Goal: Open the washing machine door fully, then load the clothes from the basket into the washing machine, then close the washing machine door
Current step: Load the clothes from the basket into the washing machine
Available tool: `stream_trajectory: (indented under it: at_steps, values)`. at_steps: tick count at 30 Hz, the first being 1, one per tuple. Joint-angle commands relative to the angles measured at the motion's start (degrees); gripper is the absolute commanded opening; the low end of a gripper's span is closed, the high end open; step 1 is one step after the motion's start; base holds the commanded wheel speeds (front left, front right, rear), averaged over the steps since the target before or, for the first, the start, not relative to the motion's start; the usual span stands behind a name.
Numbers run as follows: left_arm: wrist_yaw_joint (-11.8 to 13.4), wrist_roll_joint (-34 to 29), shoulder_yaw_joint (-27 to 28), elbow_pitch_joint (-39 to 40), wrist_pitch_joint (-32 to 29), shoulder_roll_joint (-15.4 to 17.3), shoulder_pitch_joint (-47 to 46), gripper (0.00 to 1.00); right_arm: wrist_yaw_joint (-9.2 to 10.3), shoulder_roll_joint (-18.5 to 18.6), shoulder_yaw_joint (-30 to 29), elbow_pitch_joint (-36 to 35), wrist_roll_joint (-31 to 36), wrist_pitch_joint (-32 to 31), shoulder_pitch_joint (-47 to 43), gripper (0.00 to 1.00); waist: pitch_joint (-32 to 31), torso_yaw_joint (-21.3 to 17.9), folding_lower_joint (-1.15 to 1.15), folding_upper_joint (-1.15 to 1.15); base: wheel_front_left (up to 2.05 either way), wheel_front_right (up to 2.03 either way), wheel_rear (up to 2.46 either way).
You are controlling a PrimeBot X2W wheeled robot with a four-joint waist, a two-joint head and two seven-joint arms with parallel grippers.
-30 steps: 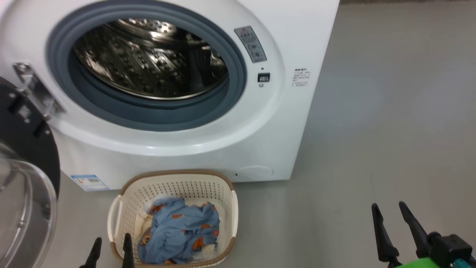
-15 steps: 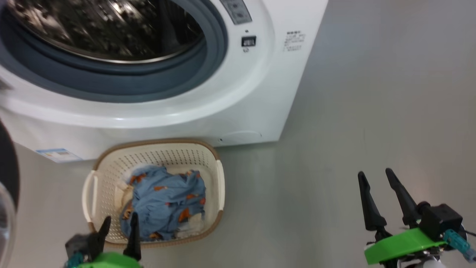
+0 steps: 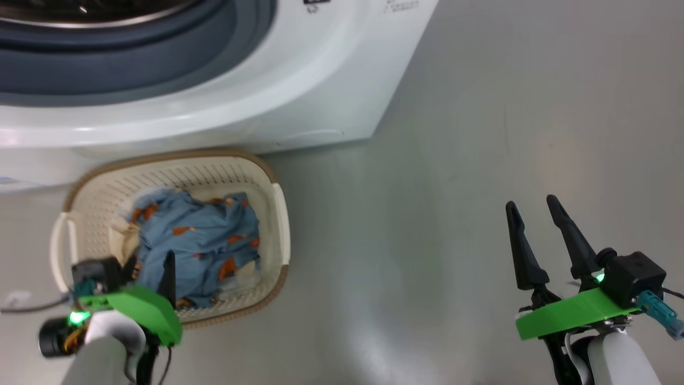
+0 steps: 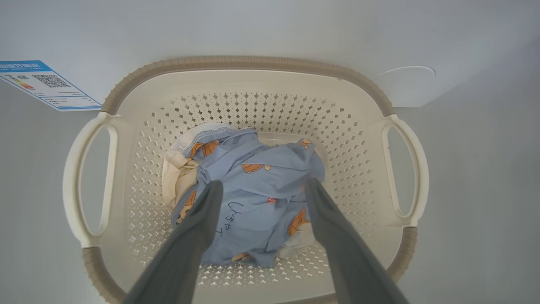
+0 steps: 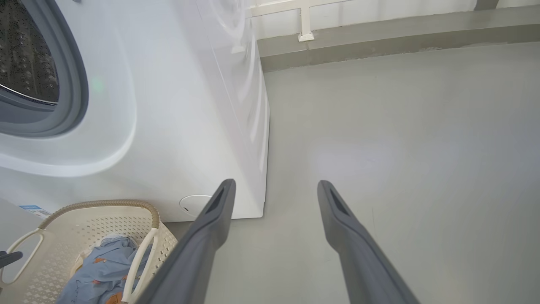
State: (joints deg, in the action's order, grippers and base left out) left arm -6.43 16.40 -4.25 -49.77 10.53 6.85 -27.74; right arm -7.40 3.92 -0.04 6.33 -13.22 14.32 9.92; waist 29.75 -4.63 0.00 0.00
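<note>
The cream basket [image 3: 279, 214] stands on the floor against the front of the white washing machine [image 3: 299, 69]. Inside it lie the clothes [image 3: 197, 238], a light blue bundle with orange-brown figures and some cream cloth. My left gripper [image 3: 150, 260] hangs open over the basket's near side. In the left wrist view the gripper [image 4: 263, 185] points down at the clothes [image 4: 257, 162], one finger to each side, apart from the fabric. My right gripper [image 3: 530, 203] is open over bare floor far to the right. The washing machine door is out of view; the grey-blue gasket [image 3: 133, 64] is uncovered.
Grey floor [image 3: 427, 214] spreads to the right of the machine and basket. A blue label sticker [image 4: 42, 84] sits low on the machine's front. In the right wrist view a wall base [image 5: 379, 33] runs behind the machine's right side [image 5: 249, 105].
The head camera has tilted down, so the machine and basket have shifted in its view. My left gripper has moved forward to over the basket's near side. Both grippers stay open.
</note>
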Motion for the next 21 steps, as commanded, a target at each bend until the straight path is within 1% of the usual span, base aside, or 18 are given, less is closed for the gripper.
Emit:
stream_trajectory:
  at_steps: [1, 4, 5, 7, 8, 10, 16, 21]
  values:
    - [-0.25, 0.26, 1.17, -0.14, 0.33, 2.31, -1.24, 1.0, -0.09, 0.46, 1.73, -1.33, -0.04, 0.68, 0.49, 1.0, 4.78, -2.55, 0.0, 0.0, 0.0, 0.0, 0.0]
    - [-0.64, 1.21, 0.85, -3.82, -0.65, 3.7, -4.43, 1.0, -0.09, 0.84, 2.64, -1.67, -0.07, 0.68, 1.64, 1.0, 7.38, -3.27, 0.0, 0.0, 0.0, 0.0, 0.0]
    - [-0.66, 0.33, 0.05, -4.89, -0.7, 4.56, -5.47, 1.0, -0.09, 0.99, 2.9, -1.96, -0.11, 0.68, 2.06, 1.0, 8.25, -3.5, 0.0, 0.0, 0.0, 0.0, 0.0]
    - [-0.73, -0.03, -0.75, -7.33, -1.82, 5.28, -7.46, 1.0, -0.09, 1.4, 3.31, -2.54, -0.32, 0.68, 2.76, 1.0, 9.85, -3.79, 0.0, 0.0, 0.0, 0.0, 0.0]
    - [-0.76, 0.65, -0.5, -8.85, -3.12, 5.19, -8.44, 1.0, -0.09, 1.62, 3.44, -2.72, -0.4, 0.68, 3.01, 1.0, 10.56, -3.87, 0.0, 0.0, 0.0, 0.0, 0.0]
    - [-0.86, 1.18, -0.78, -10.54, -3.64, 5.35, -10.29, 1.0, -0.09, 1.94, 3.61, -2.94, -0.53, 0.68, 3.52, 1.0, 11.8, -3.97, 0.0, 0.0, 0.0, 0.0, 0.0]
    - [-1.01, 2.05, -2.66, -14.06, -1.85, 5.7, -13.61, 1.0, -0.09, 2.36, 3.94, -3.47, -1.05, 0.68, 4.83, 1.0, 14.25, -4.27, 0.0, 0.0, 0.0, 0.0, 0.0]
    - [-1.04, 2.64, -5.69, -15.61, -0.5, 6.13, -15.39, 1.0, -0.09, 2.7, 4.86, -3.51, -1.25, 0.68, 5.71, 1.0, 15.8, -4.75, 0.0, 0.0, 0.0, 0.0, 0.0]
